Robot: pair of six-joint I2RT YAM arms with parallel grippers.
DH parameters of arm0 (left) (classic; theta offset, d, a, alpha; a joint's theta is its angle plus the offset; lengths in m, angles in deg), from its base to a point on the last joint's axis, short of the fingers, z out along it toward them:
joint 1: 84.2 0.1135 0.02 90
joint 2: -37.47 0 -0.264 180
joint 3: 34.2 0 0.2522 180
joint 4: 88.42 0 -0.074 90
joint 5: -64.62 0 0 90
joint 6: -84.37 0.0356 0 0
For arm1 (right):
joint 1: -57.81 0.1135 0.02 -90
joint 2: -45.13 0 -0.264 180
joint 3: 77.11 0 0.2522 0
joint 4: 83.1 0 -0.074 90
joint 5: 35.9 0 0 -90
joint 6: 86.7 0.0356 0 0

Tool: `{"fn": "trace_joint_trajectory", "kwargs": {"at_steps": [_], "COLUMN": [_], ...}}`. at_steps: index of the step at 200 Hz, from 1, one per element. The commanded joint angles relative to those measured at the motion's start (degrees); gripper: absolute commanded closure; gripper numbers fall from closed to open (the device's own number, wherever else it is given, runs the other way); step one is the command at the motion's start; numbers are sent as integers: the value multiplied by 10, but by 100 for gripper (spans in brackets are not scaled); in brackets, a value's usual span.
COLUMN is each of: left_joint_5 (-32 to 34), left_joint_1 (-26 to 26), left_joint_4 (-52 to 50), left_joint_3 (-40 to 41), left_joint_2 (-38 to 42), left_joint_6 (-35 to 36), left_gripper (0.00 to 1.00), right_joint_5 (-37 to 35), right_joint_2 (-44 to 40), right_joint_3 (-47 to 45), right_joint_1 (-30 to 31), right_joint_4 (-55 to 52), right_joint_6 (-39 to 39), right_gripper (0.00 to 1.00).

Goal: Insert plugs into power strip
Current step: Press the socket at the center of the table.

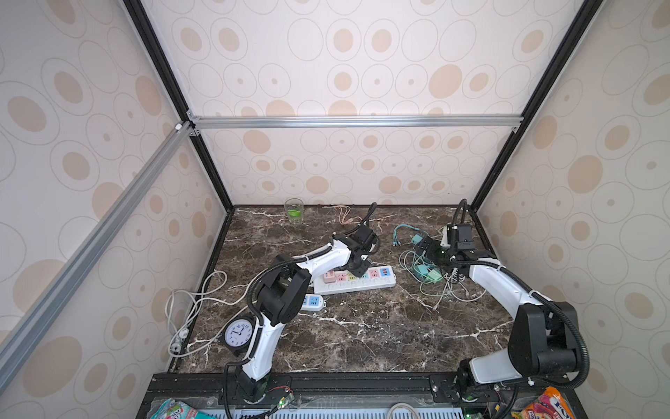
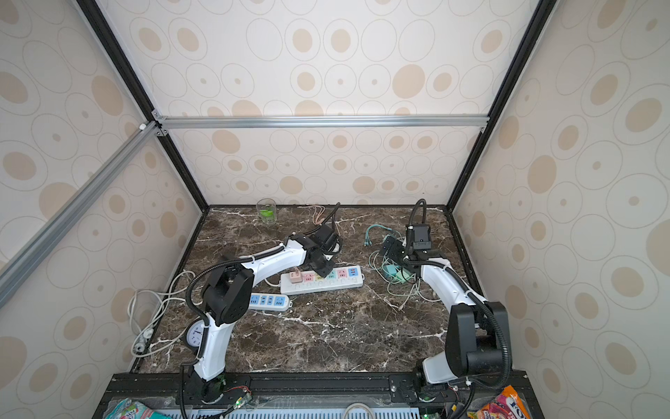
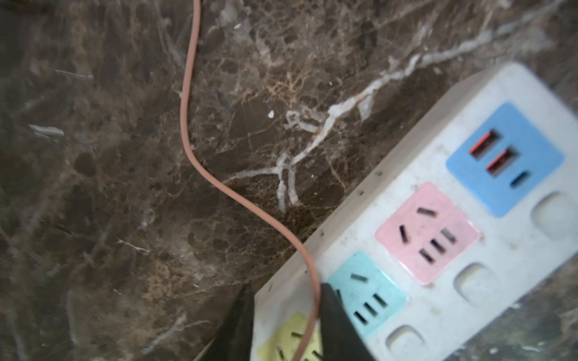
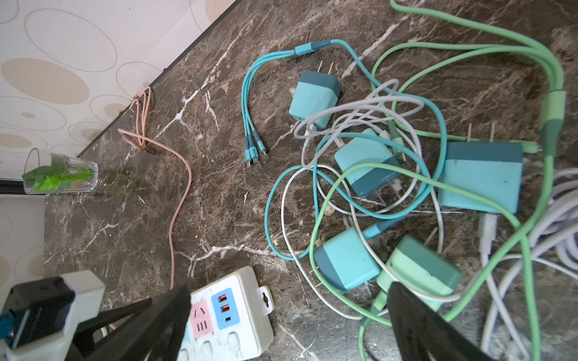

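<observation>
Right pincer [image 4: 289, 286] up close, spread wide and empty, above the tangle toward the bench's [image 1: 362, 337] right edge. Mint plug [image 4: 419, 268] just by one finger, on its side, prongs aimed away from the power strip [image 4: 231, 315]. Matte two-tone cubes, thin looping cables. Left pincer [image 3: 286, 286] stands narrow around the pink cable [image 3: 187, 125], not visibly pinching.

Dark marble surface [image 1: 362, 337] w/ white veins. On it: white power strip [image 1: 357, 284] mid, smaller blue-socket strip [image 2: 268, 301] near it, glass [image 1: 294, 211] at back, clock [image 1: 239, 333] front-left, pink cable [image 3: 185, 125], teal/mint plugs [image 4: 314, 97] tangled in cables [image 4: 308, 48], right.
</observation>
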Motion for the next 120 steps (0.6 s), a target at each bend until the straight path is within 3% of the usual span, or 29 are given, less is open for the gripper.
{"fn": "trace_joint_trajectory", "kwargs": {"at_steps": [1, 30, 65, 120], "left_joint_5": [5, 59, 194, 238], "left_joint_1": [2, 7, 38, 120], "left_joint_4": [12, 67, 182, 269], "left_joint_3": [-5, 17, 95, 197], "left_joint_2": [18, 62, 131, 200], "left_joint_6": [7, -15, -89, -227], "left_gripper": [100, 100, 100, 100], "right_joint_5": [1, 10, 28, 52], "right_joint_2": [-14, -7, 15, 32], "right_joint_3": [-8, -2, 18, 24], "right_joint_1": [1, 1, 1, 1], "right_joint_4": [-3, 4, 7, 40], "right_joint_6": [5, 4, 9, 33], "right_gripper": [0, 0, 0, 0]}}
